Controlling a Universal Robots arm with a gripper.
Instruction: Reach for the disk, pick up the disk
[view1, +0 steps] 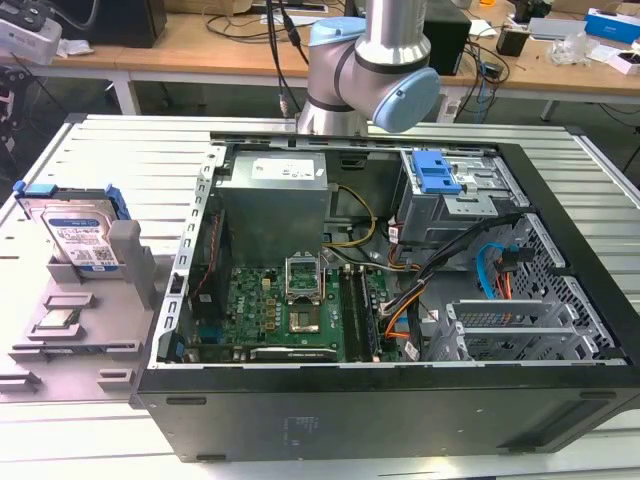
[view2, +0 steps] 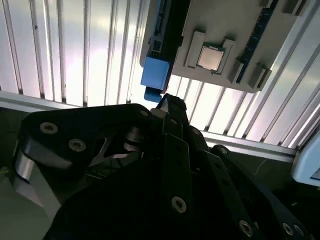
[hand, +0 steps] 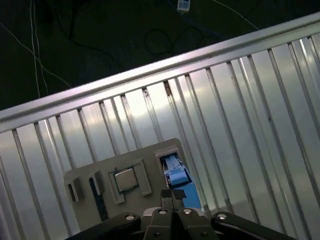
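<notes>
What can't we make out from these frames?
- Lower edge of the disk: exterior view, hidden behind the gray holder.
- Label of the disk: both wrist views see it edge-on; in the first wrist view the gripper covers its near end.
- Gap between gripper and disk: neither wrist view settles whether they touch.

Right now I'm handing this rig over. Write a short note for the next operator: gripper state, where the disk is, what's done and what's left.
Gripper: shut and holding nothing. It hangs over the grey holder, with its tip close to the disk's blue bracket in both wrist views.
Disk: stands on edge in the grey holder on the slatted table, to the exterior view's left of the open computer case. A processor chip lies in the same holder.
Done: the gripper is near the disk, and no contact shows.
Left: finish the reach, grip the disk and lift it.
</notes>
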